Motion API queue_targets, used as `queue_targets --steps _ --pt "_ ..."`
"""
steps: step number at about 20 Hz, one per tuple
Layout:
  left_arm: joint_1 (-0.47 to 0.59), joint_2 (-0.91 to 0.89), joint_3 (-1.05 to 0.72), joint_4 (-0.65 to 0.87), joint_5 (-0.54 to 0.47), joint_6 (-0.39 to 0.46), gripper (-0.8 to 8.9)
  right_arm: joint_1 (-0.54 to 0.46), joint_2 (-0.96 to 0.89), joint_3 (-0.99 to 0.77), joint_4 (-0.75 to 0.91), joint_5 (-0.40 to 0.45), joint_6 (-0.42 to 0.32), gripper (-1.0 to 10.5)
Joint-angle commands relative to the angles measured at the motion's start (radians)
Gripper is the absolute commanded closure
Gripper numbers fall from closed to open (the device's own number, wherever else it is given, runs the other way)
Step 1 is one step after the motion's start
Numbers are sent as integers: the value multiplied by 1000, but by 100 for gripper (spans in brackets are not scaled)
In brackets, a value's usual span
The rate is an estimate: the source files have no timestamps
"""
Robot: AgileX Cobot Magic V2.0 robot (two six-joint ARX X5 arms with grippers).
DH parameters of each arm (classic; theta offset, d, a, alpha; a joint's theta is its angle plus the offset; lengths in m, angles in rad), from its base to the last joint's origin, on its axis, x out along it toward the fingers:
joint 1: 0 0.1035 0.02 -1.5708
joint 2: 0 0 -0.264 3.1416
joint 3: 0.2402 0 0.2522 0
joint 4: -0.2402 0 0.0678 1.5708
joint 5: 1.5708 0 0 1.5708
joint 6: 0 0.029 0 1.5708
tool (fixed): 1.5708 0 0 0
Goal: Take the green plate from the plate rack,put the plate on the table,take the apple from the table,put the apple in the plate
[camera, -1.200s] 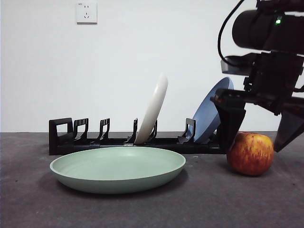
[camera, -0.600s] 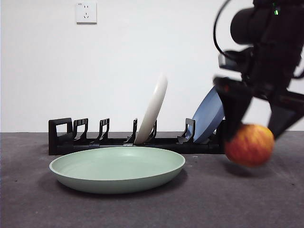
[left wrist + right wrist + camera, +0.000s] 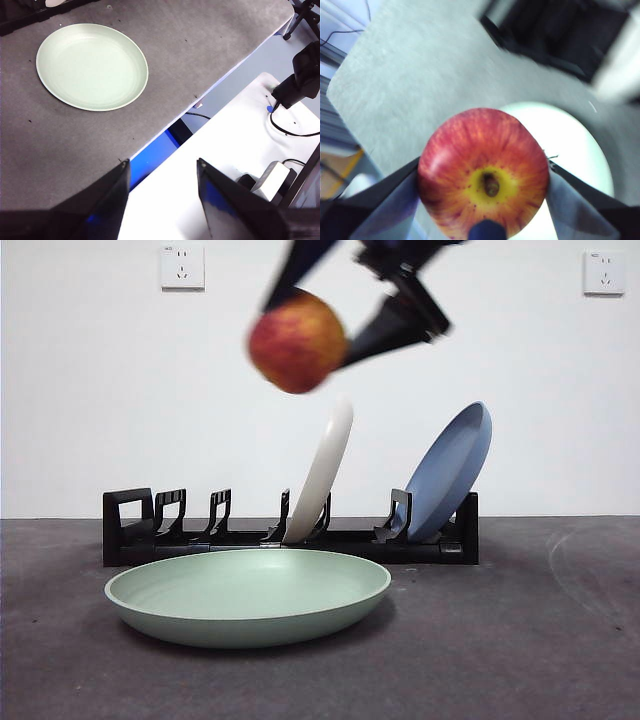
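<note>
Front view: the right gripper (image 3: 330,325) comes in from the top edge, blurred, its two dark jaws pinching the apple (image 3: 297,342) high in the air, well above the green plate (image 3: 248,595). The plate lies flat on the dark grey bench (image 3: 520,640), just in front of the plate rack (image 3: 290,530). In the rack a cream-white plate (image 3: 325,468) leans in a middle slot, and at about 3 o'clock from it a blue plate (image 3: 450,472) leans at the rack's end. Two wall sockets (image 3: 182,267) sit on the white wall, one near each top corner.

Left wrist view: the left gripper (image 3: 162,200) hangs off the bench, past its edge and over a white surface (image 3: 225,150), with its jaws spread and nothing between them. The green plate (image 3: 92,66) rests on the bench (image 3: 200,45), well apart from this gripper, and a strip of the rack (image 3: 30,12) shows just beyond it.

Right wrist view: the apple (image 3: 484,172) fills the middle, stem end facing the camera, clamped on both sides by the right gripper (image 3: 484,185). Behind the fruit, at about 3 o'clock, part of the green plate (image 3: 575,145) shows pale on the bench (image 3: 420,80). The rack (image 3: 555,35) is a dark blur further back.
</note>
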Motion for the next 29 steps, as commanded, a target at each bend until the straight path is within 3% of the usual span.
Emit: queue_targets --steps 1,4,6,21,22,27,29 --pt "1 -5 -5 7 0 -6 593 101 18 1 47 174 22 958" --pt "1 -5 -5 6 -11 -6 593 197 51 1 60 393 15 959" --pt "1 -5 -5 1 -22 -6 593 230 85 1 60 453 13 958" --pt "1 -5 -5 -3 -21 -6 593 224 356 1 -31 488 1 938" --pt "1 -5 -5 -3 -21 -6 593 224 356 1 -34 486 -3 902" --pt "1 -5 -5 -3 -21 -6 593 223 356 1 -45 485 -4 435" --pt "1 -5 -5 -3 -21 -6 593 224 356 1 -45 485 -4 365"
